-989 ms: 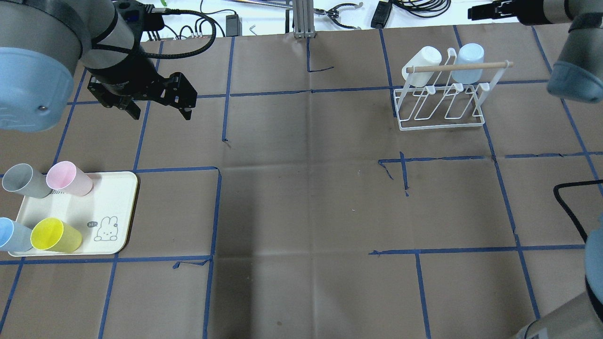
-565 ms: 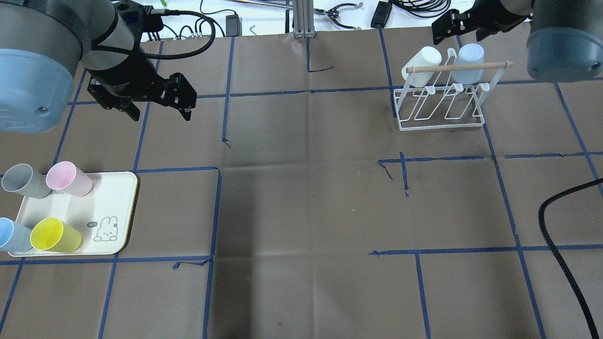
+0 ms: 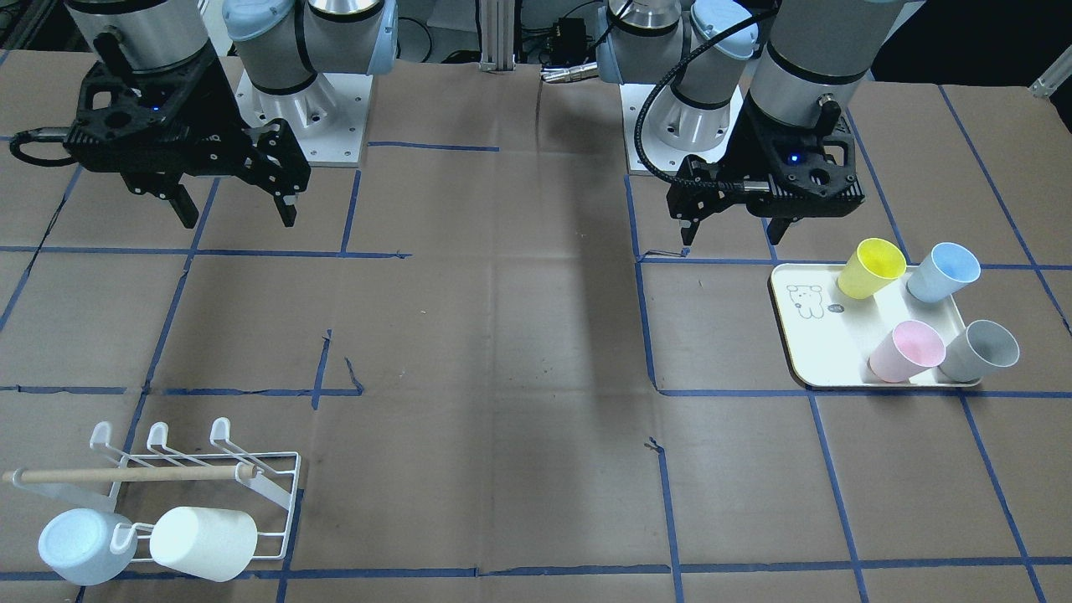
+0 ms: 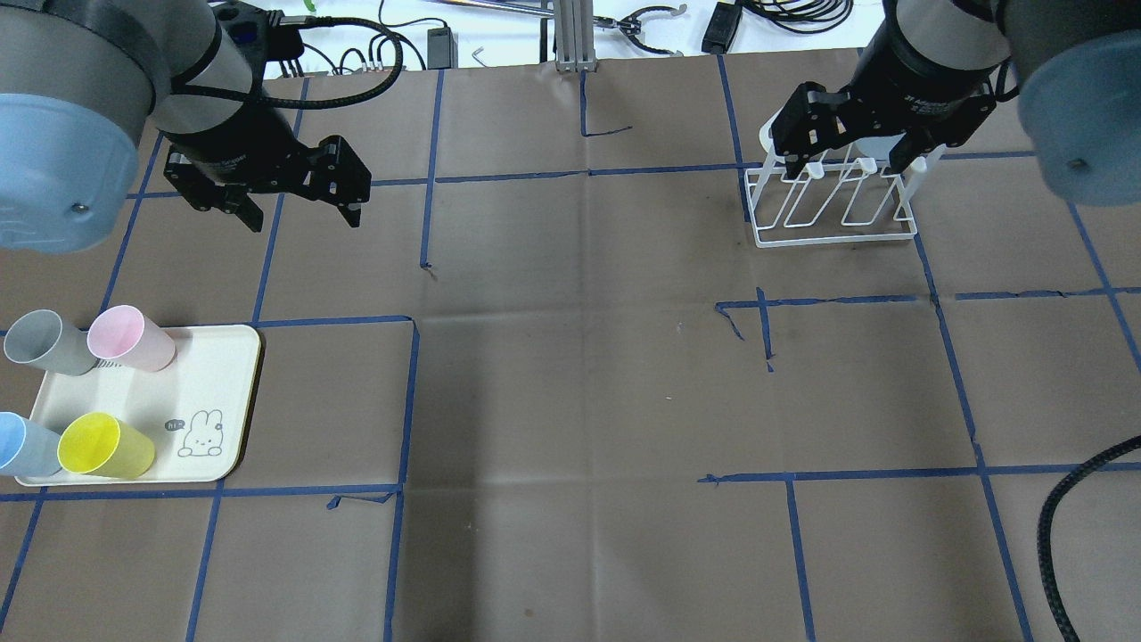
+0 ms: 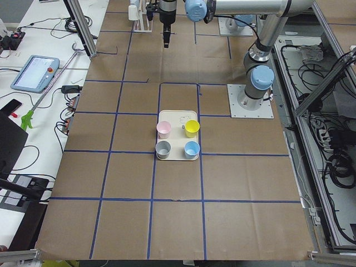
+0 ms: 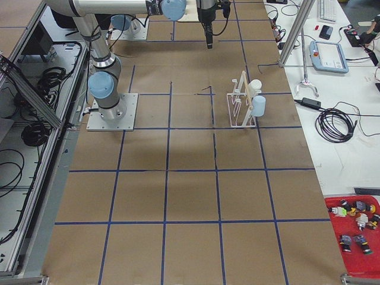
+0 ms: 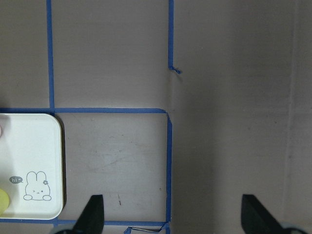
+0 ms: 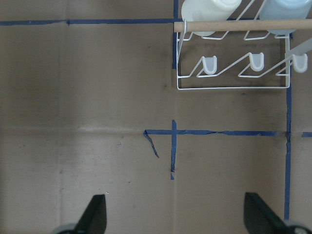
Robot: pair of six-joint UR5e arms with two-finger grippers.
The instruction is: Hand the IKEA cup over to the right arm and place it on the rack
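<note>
Both arms hang high above the table (image 4: 579,374) with nothing in hand. The left tool (image 3: 729,233) has its fingers spread wide and sits off to one side of the cream tray (image 3: 804,335), not over any cup. The right tool (image 3: 237,216) is just as wide apart and empty, up near the rack (image 4: 833,236).

The cups still to move stand mouth-up on the tray: yellow cup (image 3: 871,268), blue cup (image 3: 942,272), pink cup (image 3: 904,352) and grey cup (image 3: 978,352). I cannot tell which one is meant to go next. A white cup (image 3: 203,543) and a pale blue cup (image 3: 84,546) already sit on the rack's far pegs, while the near row looks free.

These look like light plastic tumblers — stiff enough, but smooth and tapered, so a squeeze low on the wall could slip. I'd pinch the rim, one finger inside and one outside, leaving the base end free for the right tool to take over.
</note>
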